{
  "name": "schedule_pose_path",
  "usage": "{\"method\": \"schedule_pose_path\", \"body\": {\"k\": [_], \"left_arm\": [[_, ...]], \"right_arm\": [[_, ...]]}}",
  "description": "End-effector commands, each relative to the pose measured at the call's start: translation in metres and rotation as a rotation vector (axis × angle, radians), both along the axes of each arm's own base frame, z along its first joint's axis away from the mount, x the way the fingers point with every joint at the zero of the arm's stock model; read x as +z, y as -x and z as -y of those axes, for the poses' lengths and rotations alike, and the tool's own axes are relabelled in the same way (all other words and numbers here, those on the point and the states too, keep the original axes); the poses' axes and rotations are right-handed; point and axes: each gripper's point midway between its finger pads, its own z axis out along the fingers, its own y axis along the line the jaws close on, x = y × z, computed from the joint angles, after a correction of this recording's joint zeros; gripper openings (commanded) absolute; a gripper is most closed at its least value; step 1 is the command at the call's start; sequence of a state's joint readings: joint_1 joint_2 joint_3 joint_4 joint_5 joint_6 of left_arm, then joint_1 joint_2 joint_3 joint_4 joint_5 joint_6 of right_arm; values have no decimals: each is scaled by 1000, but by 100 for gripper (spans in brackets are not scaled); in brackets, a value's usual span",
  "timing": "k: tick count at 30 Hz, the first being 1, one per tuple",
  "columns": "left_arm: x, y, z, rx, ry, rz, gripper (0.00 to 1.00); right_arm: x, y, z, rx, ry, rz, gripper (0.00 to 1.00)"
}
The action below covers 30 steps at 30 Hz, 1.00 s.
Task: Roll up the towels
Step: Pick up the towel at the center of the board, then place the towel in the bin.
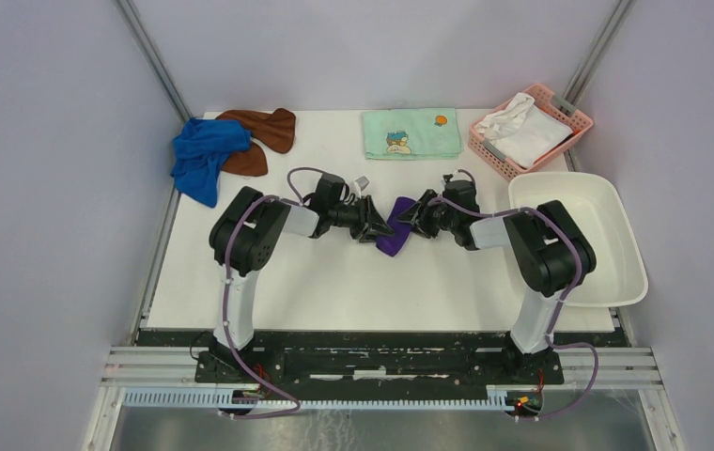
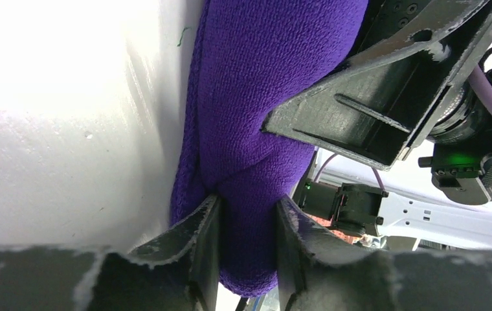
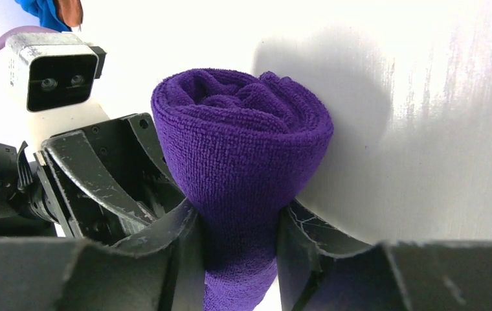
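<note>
**A:** Where is the purple towel (image 3: 243, 149)?

**B:** It is rolled into a thick tube on the table (image 1: 334, 282), caught between both sets of jaws. The left gripper (image 2: 248, 214) clamps one end, and the cloth narrows where the fingers squeeze it. The right gripper (image 3: 237, 223) pinches the other end the same way, with the spiral of the roll showing just past its fingertips.

**A:** Does anything crowd the jaws?

**B:** Only each other. The grippers point nose to nose, with the roll as the one thing between them. From the left wrist, a right finger lies across the upper part of the towel. From the right wrist, the left fingers sit just behind the roll, with the left wrist camera (image 3: 52, 74) above them.

**A:** And farther out?

**B:** Well beyond the left jaws and off to their outer side lie the blue towel (image 1: 201, 155) and the rust-brown towel (image 1: 261, 132), crumpled and touching. Straight past both sets of fingertips, at the far edge, the green cartoon-print towel (image 1: 412, 132) lies flat. Past the right jaws, on their outer side, a pink basket (image 1: 574, 117) holds a white cloth (image 1: 522, 127). A white tub (image 1: 616, 272) sits beside the right arm, well apart from the roll.
</note>
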<state>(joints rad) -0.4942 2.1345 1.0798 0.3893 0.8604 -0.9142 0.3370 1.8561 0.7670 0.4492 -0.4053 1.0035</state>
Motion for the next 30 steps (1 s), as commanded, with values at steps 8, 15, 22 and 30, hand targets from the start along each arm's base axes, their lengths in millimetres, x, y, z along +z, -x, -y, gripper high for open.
{"method": "schedule_pose_path", "body": {"k": [8,15,22,30], "left_arm": [[-14,15,-35,102,-276,8,77],[68,-9,-92,212,-557,322,85],[158,-13,-160,310,-787,598,91],[176,-10,-212,418,-937,762,98]], "right_arm": [[-2,22,26,18,266,-78,33],[31,16,43,-31,329,-59,27],[96,7,105,-189,421,-32,25],[185,9,221,-489,375,68,24]]}}
